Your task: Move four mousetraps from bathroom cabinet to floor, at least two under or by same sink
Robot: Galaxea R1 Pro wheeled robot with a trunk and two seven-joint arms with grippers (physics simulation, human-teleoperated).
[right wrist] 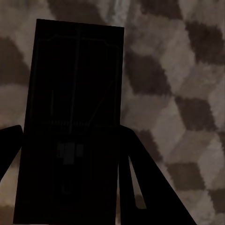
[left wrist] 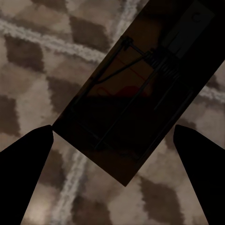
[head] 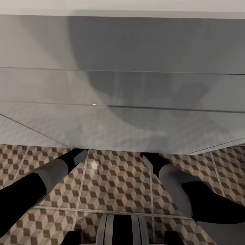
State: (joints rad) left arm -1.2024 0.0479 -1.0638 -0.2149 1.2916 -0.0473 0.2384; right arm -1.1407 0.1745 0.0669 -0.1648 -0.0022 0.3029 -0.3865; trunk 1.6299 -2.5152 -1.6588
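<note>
One mousetrap (left wrist: 123,105) between left hand (left wrist: 112,140) fingertips

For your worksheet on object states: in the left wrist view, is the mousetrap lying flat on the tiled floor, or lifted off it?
Cannot tell. The mousetrap shows face-on over the floor tiles, between the open fingertips; contact isn't visible.

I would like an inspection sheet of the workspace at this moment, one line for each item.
Surface: bathroom floor, cube-pattern tiles, pale grout.
Job's things: first mousetrap over the tiles in the left wrist view; second mousetrap in dark shadow in the right wrist view.
Clutter: nothing seen.
Grippers: left tool open around the first mousetrap; right tool, grip unclear.
Cables: nothing seen.
Surroundings: large white body over both arms, probably the sink.
</note>
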